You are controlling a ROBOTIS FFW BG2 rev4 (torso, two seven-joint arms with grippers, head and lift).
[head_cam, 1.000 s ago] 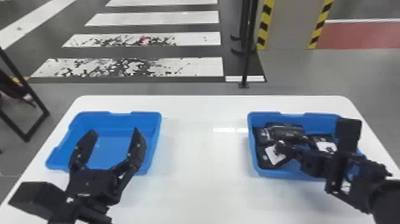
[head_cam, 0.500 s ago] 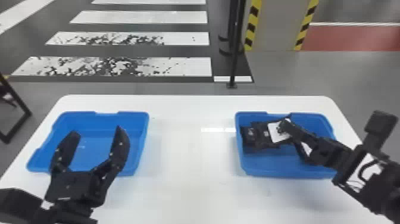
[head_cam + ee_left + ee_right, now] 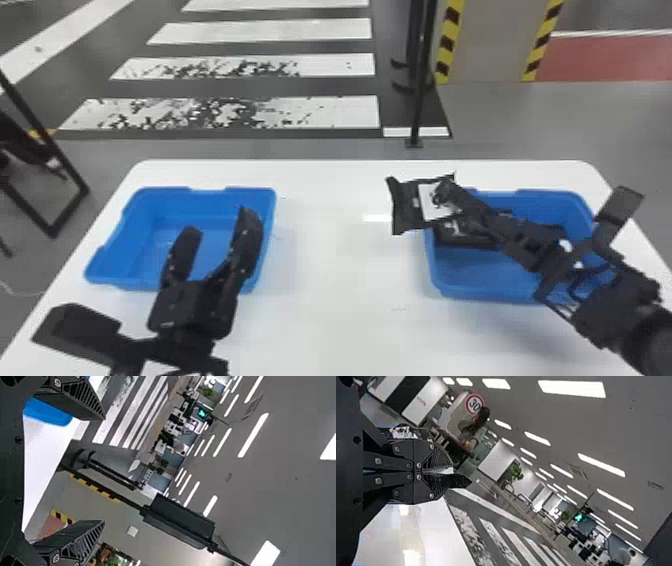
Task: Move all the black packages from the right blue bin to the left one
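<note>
White worktop carries both bins, well apart. Right blue bin is the source; left blue bin is the target, no package visible inside, though the left hand covers part of it. That hand hangs over the near side of the left bin, fingers apart, nothing between them. Right hand is at the far left corner of the right bin, fingers together, clamped on a black package by its white-labelled part. The package sticks out left past the bin wall and looks raised above the rim. At least one more black package lies in the right bin at its left side, partly behind the right arm; exact count can't be told. Step in hand, judged: lifting a package out, transfer just starting. Next move calls for carrying it left across the worktop, high enough to clear both rims, then letting go over the left bin. Left hand should shift aside or take the package. Loose end could swing, or slip from the grip.
</note>
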